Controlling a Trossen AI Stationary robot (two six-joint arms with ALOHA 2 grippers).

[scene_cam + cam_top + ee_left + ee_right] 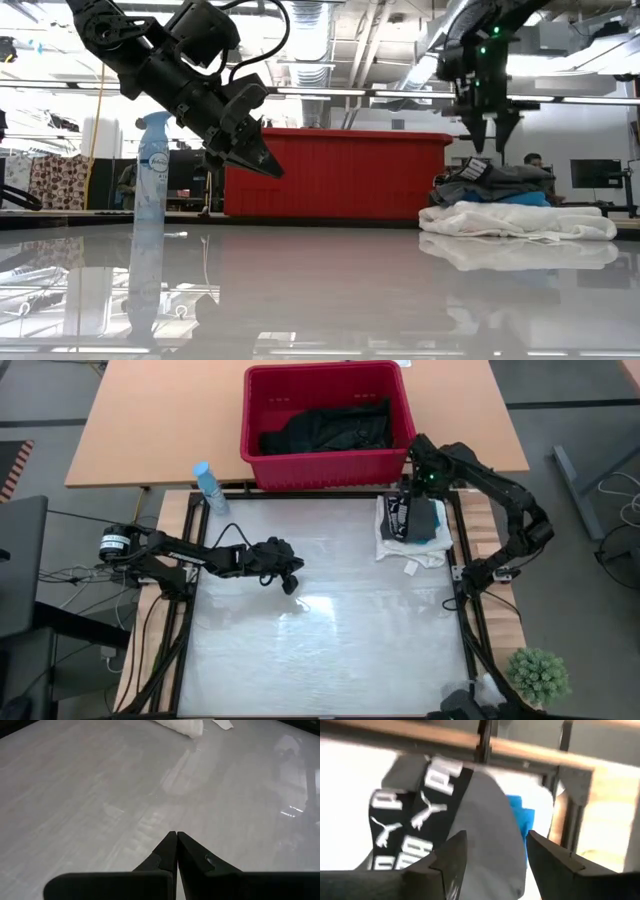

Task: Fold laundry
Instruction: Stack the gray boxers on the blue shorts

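Three folded garments form a stack at the table's far right corner: a white lacy one underneath, a small teal one, then a dark grey one whose black waistband repeats white "PUMA" lettering (cat logos too). The right gripper hovers above, fingers apart, empty. The left gripper hangs mid-table, fingers pressed together.

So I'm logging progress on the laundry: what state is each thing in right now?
Dark grey garment with black logo waistband: folded, top of the stack.
Small teal garment: folded, beneath the grey.
White lacy garment: folded, bottom of the stack.
Black garments: unfolded, heaped in the red plastic basket.
Blue spray bottle: upright.
Right gripper: open, above the stack.
Left gripper: shut, above bare table.
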